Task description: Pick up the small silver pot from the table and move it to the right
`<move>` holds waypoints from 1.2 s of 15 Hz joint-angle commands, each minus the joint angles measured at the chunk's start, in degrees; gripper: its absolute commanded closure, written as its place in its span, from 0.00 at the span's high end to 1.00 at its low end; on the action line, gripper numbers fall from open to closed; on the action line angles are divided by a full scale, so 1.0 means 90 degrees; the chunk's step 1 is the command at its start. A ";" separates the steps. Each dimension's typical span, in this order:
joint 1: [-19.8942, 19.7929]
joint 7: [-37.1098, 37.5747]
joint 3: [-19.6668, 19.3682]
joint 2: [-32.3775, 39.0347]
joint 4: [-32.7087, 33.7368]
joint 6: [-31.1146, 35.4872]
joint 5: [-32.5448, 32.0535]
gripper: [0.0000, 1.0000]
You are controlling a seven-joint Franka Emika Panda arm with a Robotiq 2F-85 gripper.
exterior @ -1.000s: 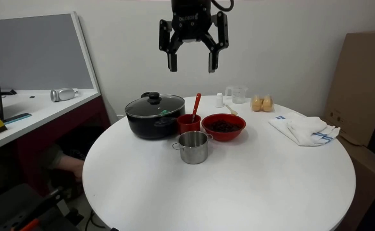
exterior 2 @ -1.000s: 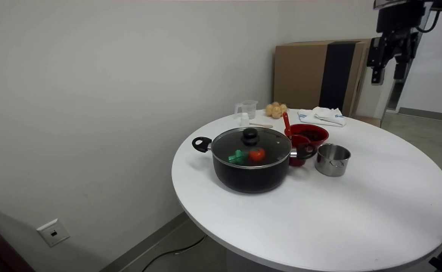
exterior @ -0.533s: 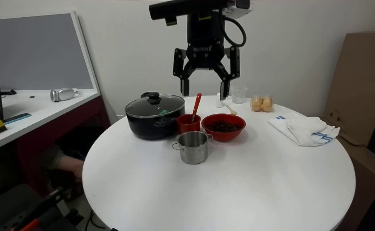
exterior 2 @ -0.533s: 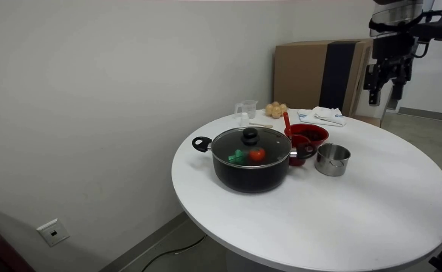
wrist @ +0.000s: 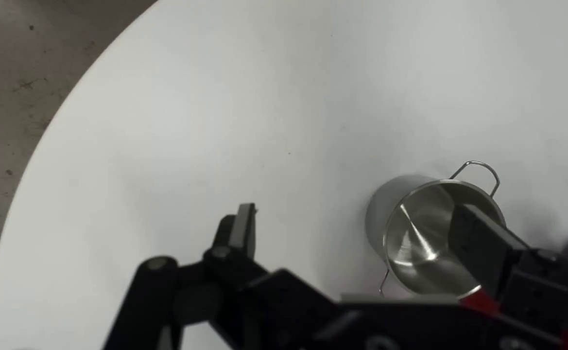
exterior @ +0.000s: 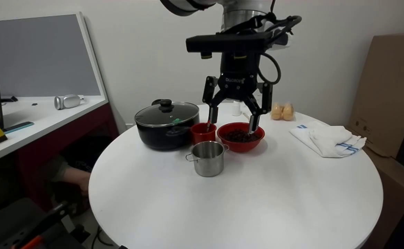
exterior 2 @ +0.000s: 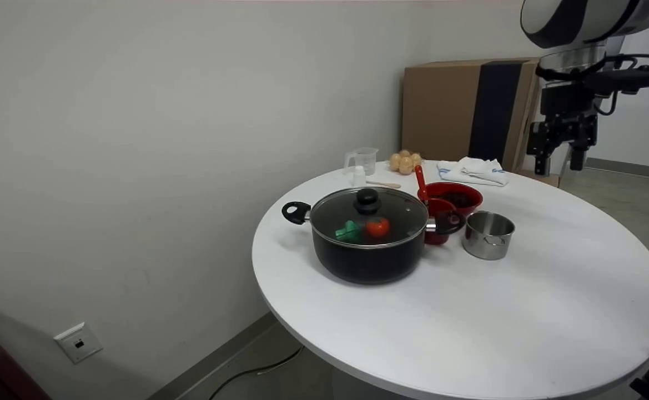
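Note:
The small silver pot stands upright on the round white table, its side handles showing. It also stands there in an exterior view and at the lower right of the wrist view. My gripper is open and empty, fingers down, in the air above the table and apart from the pot. In an exterior view the gripper hangs up and to the right of the pot. In the wrist view the right finger of the gripper covers part of the pot's opening; the left finger is over bare table.
A black lidded pot, a red cup with a red-handled utensil and a red bowl stand close behind the silver pot. A folded towel and eggs lie farther back. A measuring cup stands at the back.
My gripper has come down. It has also moved to the right in one exterior view and slightly left in another, and tilted a little. It stays open. The silver pot has not moved.

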 commanded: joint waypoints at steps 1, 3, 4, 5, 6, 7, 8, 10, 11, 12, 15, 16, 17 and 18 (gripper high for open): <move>-0.0046 0.0171 0.0048 0.0043 -0.0001 -0.0029 -0.0144 1.00; -0.0026 0.0205 0.0102 0.0272 0.0104 0.0002 -0.0078 1.00; -0.0019 0.0205 0.0131 0.0344 0.0125 0.0041 -0.0041 1.00; 0.0001 0.0205 0.0187 0.0463 0.0171 0.0148 0.0004 1.00; 0.0016 0.0249 0.0228 0.0570 0.0217 0.0248 0.0011 1.00; 0.0025 0.0293 0.0278 0.0689 0.0280 0.0388 0.0044 1.00; 0.0026 0.0342 0.0319 0.0798 0.0343 0.0476 0.0072 1.00; 0.0027 0.0585 0.0388 0.1074 0.0531 0.0738 0.0180 1.00; 0.0029 0.0672 0.0421 0.1233 0.0632 0.0814 0.0207 1.00; 0.0024 0.0733 0.0448 0.1359 0.0719 0.0870 0.0224 1.00; 0.0014 0.0871 0.0523 0.1827 0.0986 0.0962 0.0263 1.00; 0.0017 0.0898 0.0545 0.1955 0.1068 0.0950 0.0272 1.00; 0.0019 0.0922 0.0580 0.2088 0.1150 0.0941 0.0293 1.00; 0.0016 0.0924 0.0618 0.2199 0.1233 0.0911 0.0316 1.00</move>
